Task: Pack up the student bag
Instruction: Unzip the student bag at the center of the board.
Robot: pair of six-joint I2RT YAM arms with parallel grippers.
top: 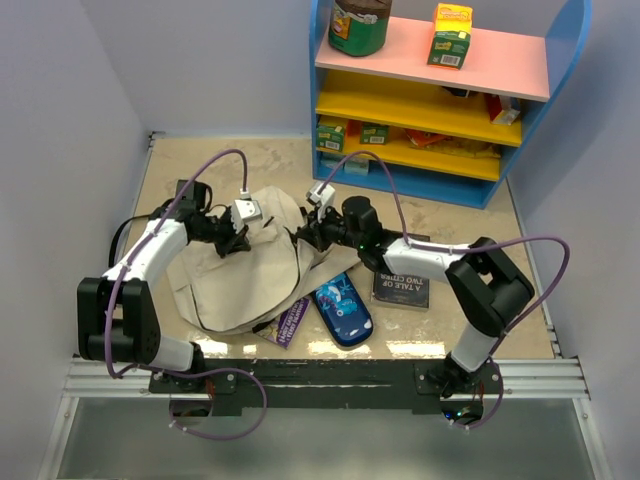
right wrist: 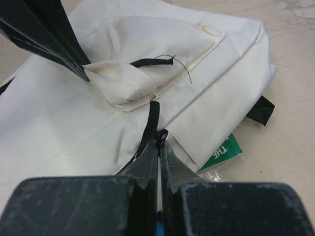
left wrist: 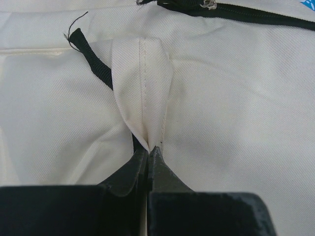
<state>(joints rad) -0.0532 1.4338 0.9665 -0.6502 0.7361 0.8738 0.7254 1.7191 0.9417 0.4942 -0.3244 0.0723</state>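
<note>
The student bag (top: 240, 285), beige canvas, lies slumped on the table left of centre. My left gripper (top: 238, 241) is shut on a raised fold of its fabric (left wrist: 142, 88), the fingertips meeting at the fold's base (left wrist: 149, 148). A frayed black strap (left wrist: 92, 58) runs beside the fold, and the black zip (left wrist: 246, 13) crosses above. My right gripper (top: 301, 235) is shut on a small black zip tab (right wrist: 161, 134) at the end of the bag's black zip tape (right wrist: 151, 118). The left fingers (right wrist: 49, 39) show in the right wrist view, pinching the fold.
A blue pencil case (top: 342, 311) and a purple book (top: 292, 321) lie by the bag's near right edge. A dark book (top: 402, 287) sits under the right arm. A green-cornered book (right wrist: 224, 150) pokes from under the bag. A shelf unit (top: 440, 90) stands at the back right.
</note>
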